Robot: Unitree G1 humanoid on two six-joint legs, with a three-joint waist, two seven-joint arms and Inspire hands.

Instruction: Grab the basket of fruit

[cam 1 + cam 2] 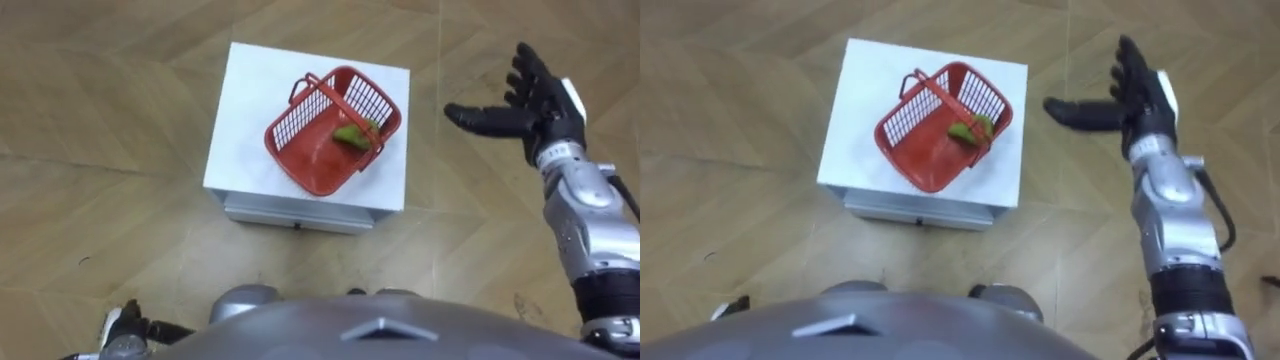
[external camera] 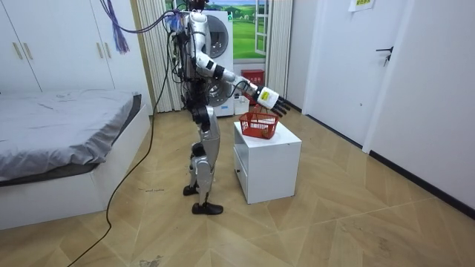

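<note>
Basket: I see the red fruit basket (image 1: 333, 130) sitting on the white counter (image 1: 245, 110), turned at an angle to its edges, its handle (image 1: 345, 106) arched up over the middle.
Contents: something green (image 1: 356, 133) lies inside near the far right wall; I cannot tell which fruit it is.
Right robot hand: my right robot hand (image 1: 528, 110) is raised in the air to the right of the counter, fingers spread wide and straight, thumb pointing toward the basket, holding nothing and well apart from the handle.
Left robot hand: my left robot hand (image 1: 125, 325) shows low at my side; I cannot tell how its fingers are set.
Stance: in the room view I stand upright just beside the counter, right arm reaching out over it, with a bed (image 2: 52, 122) behind me.
Progress: the basket rests on the counter, in neither hand, so the lift is not accomplished as things lie.
Left to do: by my judgement, bring the right hand over the handle, close round it, raise it clear.
</note>
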